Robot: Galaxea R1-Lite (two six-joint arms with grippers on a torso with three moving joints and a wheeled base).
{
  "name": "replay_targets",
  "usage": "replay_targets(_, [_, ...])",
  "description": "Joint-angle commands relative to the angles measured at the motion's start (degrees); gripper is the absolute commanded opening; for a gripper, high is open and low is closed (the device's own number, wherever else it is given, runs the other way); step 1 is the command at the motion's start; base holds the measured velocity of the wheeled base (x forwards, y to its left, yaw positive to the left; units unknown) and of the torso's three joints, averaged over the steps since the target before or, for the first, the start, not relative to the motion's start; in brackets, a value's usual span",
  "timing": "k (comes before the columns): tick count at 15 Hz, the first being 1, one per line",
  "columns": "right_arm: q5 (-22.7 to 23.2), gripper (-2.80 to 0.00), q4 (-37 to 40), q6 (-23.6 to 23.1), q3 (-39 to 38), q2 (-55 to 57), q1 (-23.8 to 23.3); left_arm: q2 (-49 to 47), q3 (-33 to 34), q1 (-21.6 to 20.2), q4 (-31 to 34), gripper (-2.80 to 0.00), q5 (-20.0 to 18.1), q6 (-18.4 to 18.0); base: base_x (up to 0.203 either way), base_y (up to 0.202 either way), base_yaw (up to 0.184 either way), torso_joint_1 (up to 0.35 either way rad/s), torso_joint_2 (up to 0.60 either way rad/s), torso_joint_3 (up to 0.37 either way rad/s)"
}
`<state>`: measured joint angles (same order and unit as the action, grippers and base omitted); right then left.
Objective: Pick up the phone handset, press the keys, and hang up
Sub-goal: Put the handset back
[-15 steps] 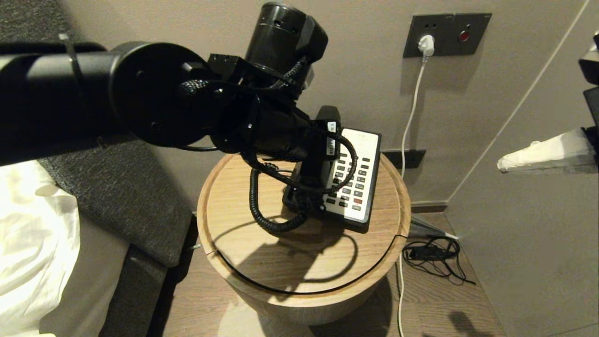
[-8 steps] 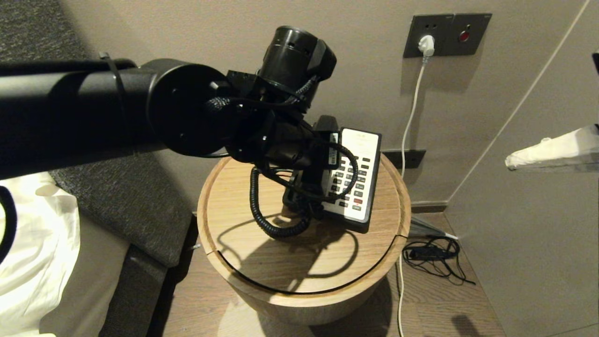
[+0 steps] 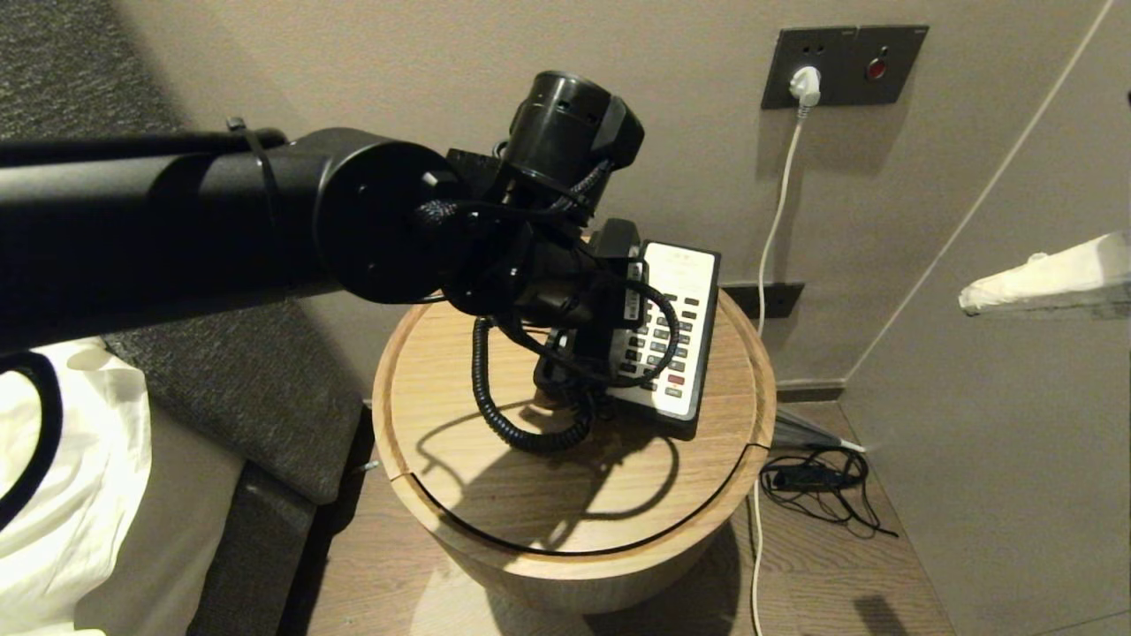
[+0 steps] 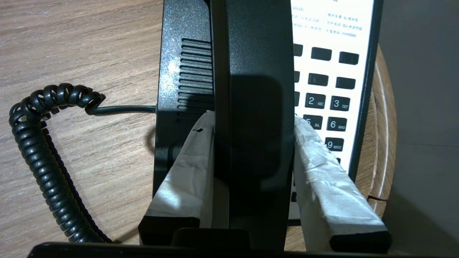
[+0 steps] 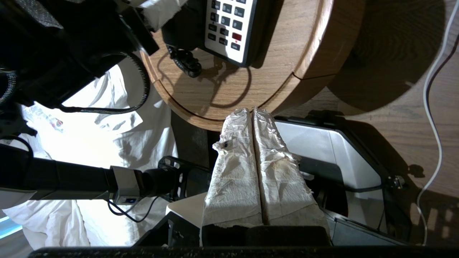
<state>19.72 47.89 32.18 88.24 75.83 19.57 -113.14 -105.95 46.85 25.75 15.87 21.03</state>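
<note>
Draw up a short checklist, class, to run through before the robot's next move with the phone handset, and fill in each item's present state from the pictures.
1. Left gripper closed on the handset, one taped finger on each side: ok.
2. Handset clear of the cradle: cannot tell.
3. Coiled cord lying loose on the round table, not snagged: ok.
4. Keypad open to a press from the right: ok.
5. Right gripper shut, off the table's near edge, not at the keys: ok.
6. Phone base fully on the table: ok.
</note>
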Motion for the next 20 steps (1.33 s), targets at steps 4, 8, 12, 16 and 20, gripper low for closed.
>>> replay_targets(4, [0.14, -2.80, 0.28, 0.16, -0.08, 0.02, 0.03, -1.03, -0.33, -0.18, 0.27, -2.80, 0.62, -1.58, 0.000, 0.000, 0.000, 0.000, 0.00, 0.000])
replay_targets(8, [0.23, -2.80, 0.28, 0.16, -0.59, -0.24, 0.03, -0.85, 0.31, -0.35, 0.36, -2.80, 1.70, -4.46, 0.000, 0.000, 0.000, 0.000, 0.00, 0.000])
replay_targets(12, [0.31, -2.80, 0.37, 0.20, -0.78, -0.42, 0.03, -0.77, 1.11, -0.70, 0.39, -2.80, 1.53, -6.29, 0.000, 0.000, 0.000, 0.000, 0.00, 0.000])
replay_targets(16, [0.23, -2.80, 0.37, 0.25, -0.70, -0.40, 0.03, -0.50, 1.78, -0.79, 0.25, -2.80, 1.11, -6.53, 0.000, 0.000, 0.000, 0.000, 0.00, 0.000])
replay_targets(20, [0.31, -2.80, 0.98, 0.16, -0.96, -0.59, 0.03, -0.33, 1.47, -0.64, -4.18, 0.00, 1.44, -6.37, 0.000, 0.000, 0.000, 0.000, 0.00, 0.000])
